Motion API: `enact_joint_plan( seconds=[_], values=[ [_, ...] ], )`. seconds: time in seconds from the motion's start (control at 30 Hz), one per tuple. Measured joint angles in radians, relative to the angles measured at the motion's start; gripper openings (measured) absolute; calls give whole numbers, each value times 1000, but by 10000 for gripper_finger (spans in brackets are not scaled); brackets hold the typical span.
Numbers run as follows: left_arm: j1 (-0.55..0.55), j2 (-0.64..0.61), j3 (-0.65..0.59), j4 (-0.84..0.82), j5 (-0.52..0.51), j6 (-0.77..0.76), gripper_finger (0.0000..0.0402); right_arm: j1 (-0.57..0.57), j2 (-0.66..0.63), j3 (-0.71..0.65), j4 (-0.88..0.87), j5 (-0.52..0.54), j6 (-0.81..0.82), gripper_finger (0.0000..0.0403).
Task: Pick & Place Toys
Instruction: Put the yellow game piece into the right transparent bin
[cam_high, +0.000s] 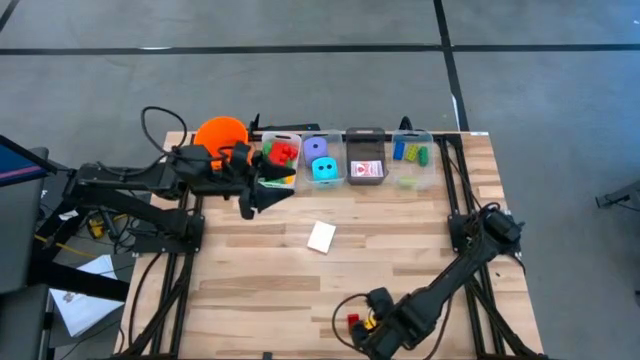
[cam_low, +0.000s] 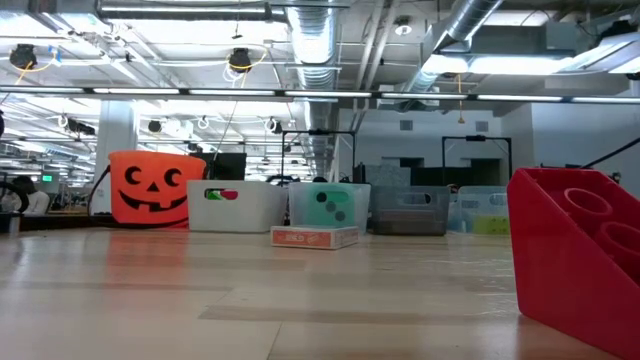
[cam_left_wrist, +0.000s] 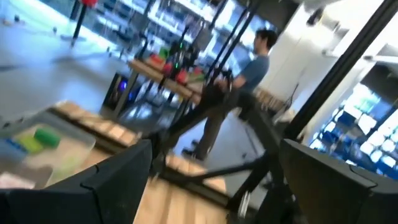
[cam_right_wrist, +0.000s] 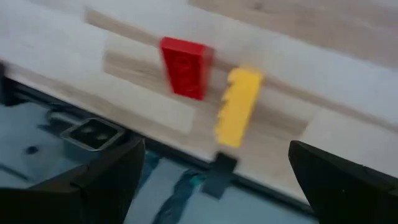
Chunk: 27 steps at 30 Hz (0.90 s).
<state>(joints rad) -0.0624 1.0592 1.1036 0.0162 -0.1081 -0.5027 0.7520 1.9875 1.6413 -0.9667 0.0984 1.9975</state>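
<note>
A red brick (cam_right_wrist: 185, 67) and a yellow brick (cam_right_wrist: 239, 106) lie flat side by side at the table's near edge (cam_high: 352, 320). My right gripper (cam_right_wrist: 214, 180) hangs open just above them, pointing steeply down, with nothing between its fingers (cam_high: 378, 325). A red-and-white card pack (cam_high: 321, 237) lies flat mid-table (cam_low: 315, 237). My left gripper (cam_high: 268, 195) is open and raised, pointing level along the far edge in front of the bins; in the left wrist view (cam_left_wrist: 214, 186) nothing lies between its fingers.
Several clear bins stand along the far edge: red and green bricks (cam_high: 281, 155), dice (cam_high: 320, 162), cards (cam_high: 366, 168), blue, yellow and green bricks (cam_high: 411, 155). An orange bucket (cam_high: 222, 133) stands to their left. A person (cam_left_wrist: 249, 81) stands beyond the table.
</note>
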Motion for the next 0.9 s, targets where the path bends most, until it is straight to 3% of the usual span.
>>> enact_joint_plan(
  seconds=[0.4, 0.5, 0.9],
  values=[
    [0, 6, 0, -356, 11, 0, 343, -13, 23, 1, -2, -97, 124, 388],
    [0, 6, 0, -394, 11, 1, 343, -14, 57, 2, 62, -158, 117, 388],
    [0, 6, 0, -402, 11, 1, 343, -16, 113, -1, -9, -158, 96, 388]
  ],
)
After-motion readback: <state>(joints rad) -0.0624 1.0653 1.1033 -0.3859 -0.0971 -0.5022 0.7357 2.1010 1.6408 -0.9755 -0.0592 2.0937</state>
